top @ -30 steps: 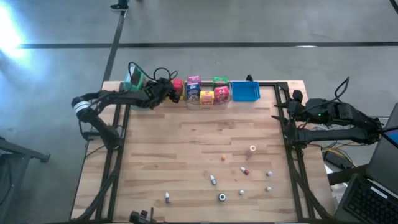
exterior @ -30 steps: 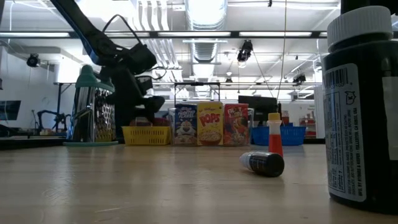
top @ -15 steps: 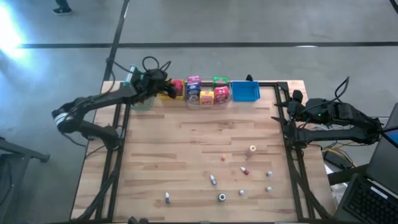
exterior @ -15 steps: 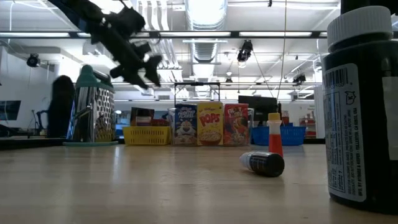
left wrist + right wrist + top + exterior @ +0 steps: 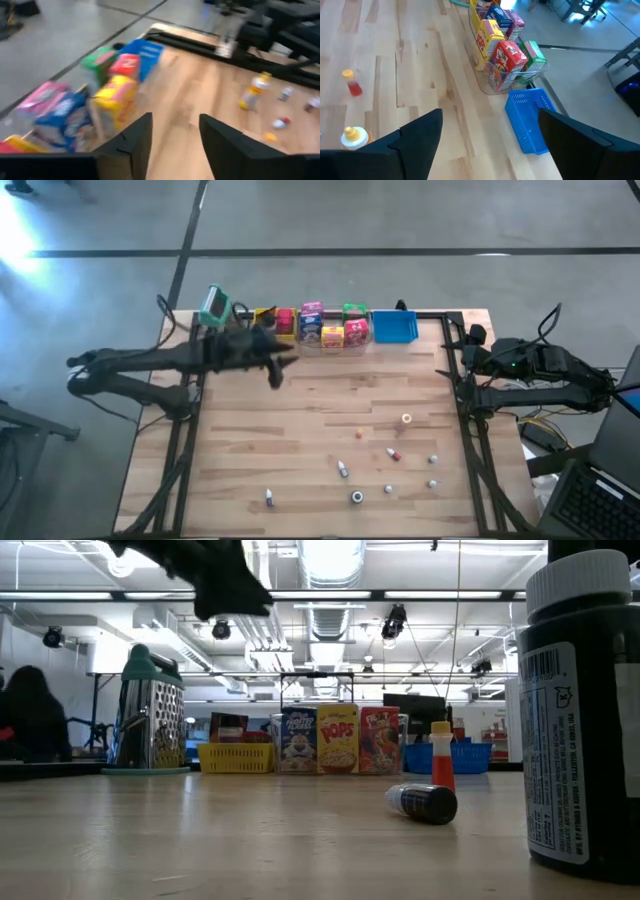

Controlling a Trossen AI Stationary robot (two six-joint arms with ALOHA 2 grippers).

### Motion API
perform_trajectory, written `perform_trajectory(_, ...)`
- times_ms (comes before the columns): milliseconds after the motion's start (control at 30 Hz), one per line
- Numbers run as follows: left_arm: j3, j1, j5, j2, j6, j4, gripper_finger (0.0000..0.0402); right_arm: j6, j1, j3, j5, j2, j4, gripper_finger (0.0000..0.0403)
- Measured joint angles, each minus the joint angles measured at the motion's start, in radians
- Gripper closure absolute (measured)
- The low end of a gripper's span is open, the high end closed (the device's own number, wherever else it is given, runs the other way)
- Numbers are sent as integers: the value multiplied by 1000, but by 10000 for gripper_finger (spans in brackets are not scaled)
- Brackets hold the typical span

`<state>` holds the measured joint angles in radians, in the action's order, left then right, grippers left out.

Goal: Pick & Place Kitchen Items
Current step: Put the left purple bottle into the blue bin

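**Left arm empty over back of desk, loose items mostly lie toward front-right**

Loose small bottles [image 5: 343, 469] are scattered mostly on the front-right part of the desk [image 5: 250, 450]: an orange bit [image 5: 359, 433], a red-capped one [image 5: 393, 453], a pale ring-shaped one [image 5: 406, 419], plus several tiny white/silver ones. Some are too small from above to read a long axis. In the low view one dark bottle [image 5: 422, 802] lies on its side, long axis roughly across the view, with an upright orange-and-red bottle [image 5: 441, 755] just behind it.

Mini cereal boxes [image 5: 332, 326] already stand upright in the clear bin [image 5: 365, 340] at the back edge, between the yellow basket [image 5: 268, 316] and the blue bin [image 5: 394, 327]. A grater [image 5: 213, 307] stands at the back-left corner.

Left end effector [image 5: 277, 368] sits just in front of the yellow basket, fingers [image 5: 136, 142] spread, nothing between them. The loose items lie well apart from it, mostly diagonally toward front-right.

Right end effector [image 5: 485, 145] is parked just inside the right edge, fingers wide apart, empty. Judgement: the right arm's base is nearer the scatter, but the left is the one extended farther over the desk; either way it's a long reach.
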<state>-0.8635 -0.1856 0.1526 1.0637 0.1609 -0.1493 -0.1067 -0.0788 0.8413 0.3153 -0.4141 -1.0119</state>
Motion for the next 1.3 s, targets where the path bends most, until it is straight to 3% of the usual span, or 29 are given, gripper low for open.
perform_trajectory(167, 0, 226, 219, -26, -67, -1, 256, 24, 0, 0, 0, 0, 0, 60)
perform_trajectory(300, 0, 307, 349, -27, -80, -4, 255, 21, 0, 0, 0, 0, -1, 47)
perform_trajectory(767, 2, 322, 338, -17, 23, -31, 255, 25, 0, 0, 0, 0, -2, 40)
perform_trajectory(967, 2, 330, 349, -42, 52, -149, 255, 25, 0, 0, 0, 0, -2, 51)
perform_trajectory(1300, 103, 468, 407, -102, 66, -171, 255, 23, 0, 0, 0, 0, -2, 80)
